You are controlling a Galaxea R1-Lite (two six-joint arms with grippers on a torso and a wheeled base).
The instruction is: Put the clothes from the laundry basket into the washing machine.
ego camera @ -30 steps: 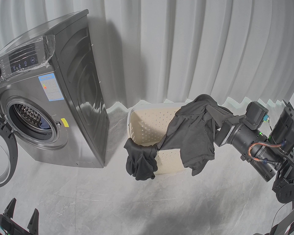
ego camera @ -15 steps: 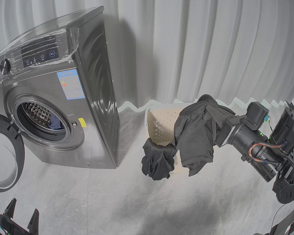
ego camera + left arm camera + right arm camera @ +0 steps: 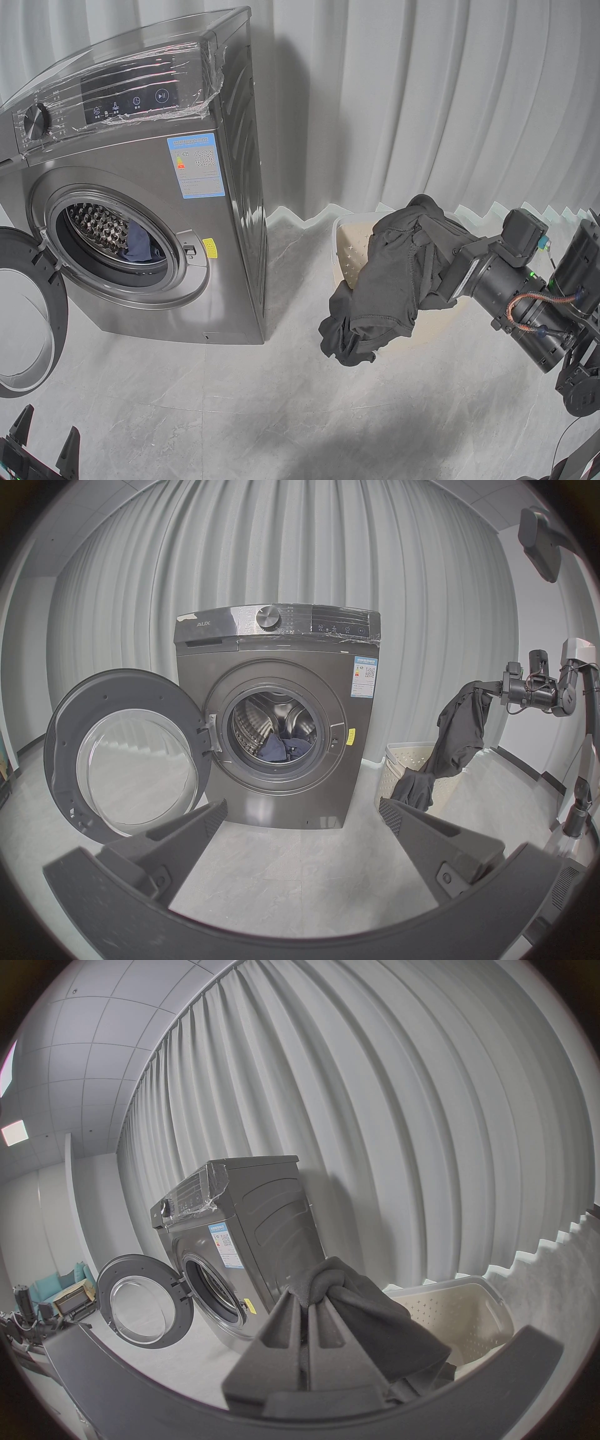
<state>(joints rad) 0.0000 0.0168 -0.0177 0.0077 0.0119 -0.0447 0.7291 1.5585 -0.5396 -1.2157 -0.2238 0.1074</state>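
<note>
My right gripper (image 3: 431, 222) (image 3: 307, 1310) is shut on a dark grey garment (image 3: 387, 275) (image 3: 369, 1322) (image 3: 459, 736), held up over the cream laundry basket (image 3: 350, 240) (image 3: 462, 1316) (image 3: 400, 761). The garment's lower end hangs over the basket's near rim toward the floor. Left of the basket stands the grey washing machine (image 3: 156, 187) (image 3: 281, 667) (image 3: 244, 1222), its round door (image 3: 25, 312) (image 3: 125, 755) swung open. Blue clothes (image 3: 137, 244) (image 3: 281, 749) lie in the drum. My left gripper (image 3: 44, 437) (image 3: 300, 830) is open and low, well in front of the machine.
White curtains (image 3: 437, 94) hang behind the machine and basket. The grey tiled floor (image 3: 250, 400) lies bare between me and the machine. The open door juts out on the machine's left side.
The head view has swung left, so the machine and basket sit further right in the picture. The garment now hangs more bunched from the shut right gripper, and hides more of the basket.
</note>
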